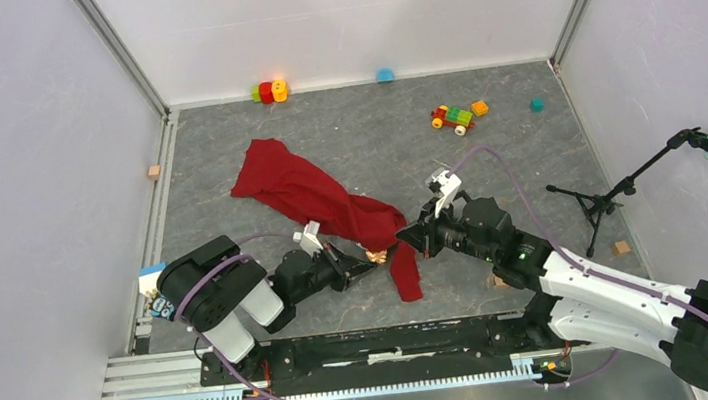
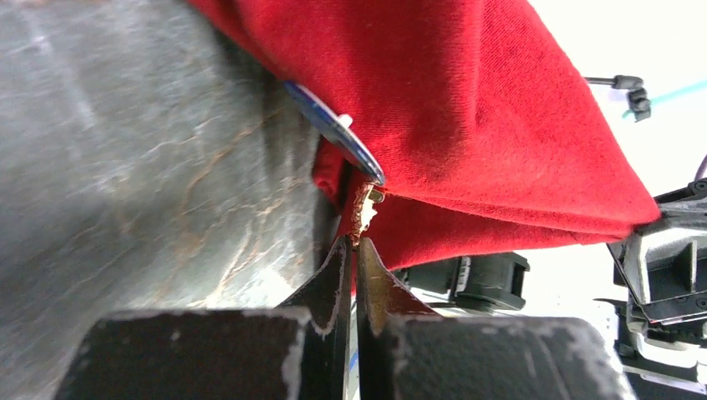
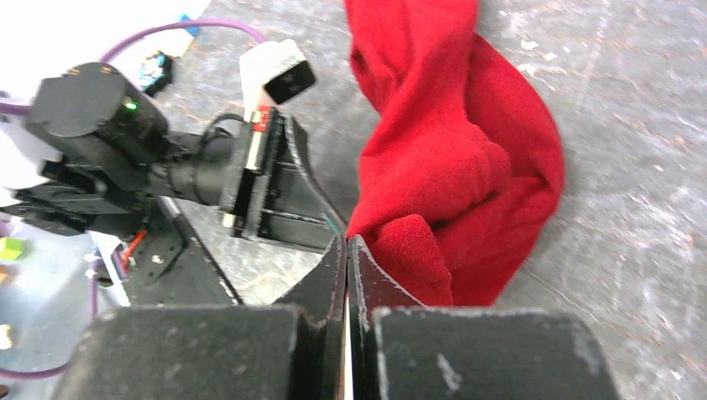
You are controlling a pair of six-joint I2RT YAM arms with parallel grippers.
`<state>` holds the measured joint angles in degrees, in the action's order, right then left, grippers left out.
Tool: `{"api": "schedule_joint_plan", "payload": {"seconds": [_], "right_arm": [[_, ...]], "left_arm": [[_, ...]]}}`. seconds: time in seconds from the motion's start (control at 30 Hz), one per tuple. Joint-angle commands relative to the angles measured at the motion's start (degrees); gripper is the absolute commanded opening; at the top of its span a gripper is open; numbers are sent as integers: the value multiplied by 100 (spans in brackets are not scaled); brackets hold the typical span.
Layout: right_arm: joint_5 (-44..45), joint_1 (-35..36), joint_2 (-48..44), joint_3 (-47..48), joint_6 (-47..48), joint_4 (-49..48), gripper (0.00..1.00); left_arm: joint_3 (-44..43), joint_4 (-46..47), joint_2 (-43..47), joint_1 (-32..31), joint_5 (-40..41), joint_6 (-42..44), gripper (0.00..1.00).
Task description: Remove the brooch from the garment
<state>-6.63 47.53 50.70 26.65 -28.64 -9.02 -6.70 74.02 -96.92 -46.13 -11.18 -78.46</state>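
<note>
You're pinching the brooch (image 2: 364, 210) with the left gripper (image 2: 357, 243), right gripper (image 3: 346, 243) clamping the garment (image 3: 450, 150) taut, and the brooch is sitting attached, pull-off not done yet.

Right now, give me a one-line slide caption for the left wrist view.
Left gripper pinches the gold brooch at the edge of the red garment.

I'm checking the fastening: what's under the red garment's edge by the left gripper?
Under the red garment, a blue disc pokes out edge-on above the table, and a gold piece sits pinched at the left gripper's tips. How it fastens is hidden by cloth.
</note>
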Motion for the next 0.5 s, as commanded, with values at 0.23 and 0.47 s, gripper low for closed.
{"api": "schedule_joint_plan", "payload": {"seconds": [0.23, 0.47], "right_arm": [[1071, 19, -34, -620, 279, 537, 0], [488, 27, 70, -739, 502, 294, 0]], "left_arm": [[-899, -5664, 2688, -114, 1023, 1721, 2], [-2429, -9044, 3444, -116, 1566, 3326, 2]]}}
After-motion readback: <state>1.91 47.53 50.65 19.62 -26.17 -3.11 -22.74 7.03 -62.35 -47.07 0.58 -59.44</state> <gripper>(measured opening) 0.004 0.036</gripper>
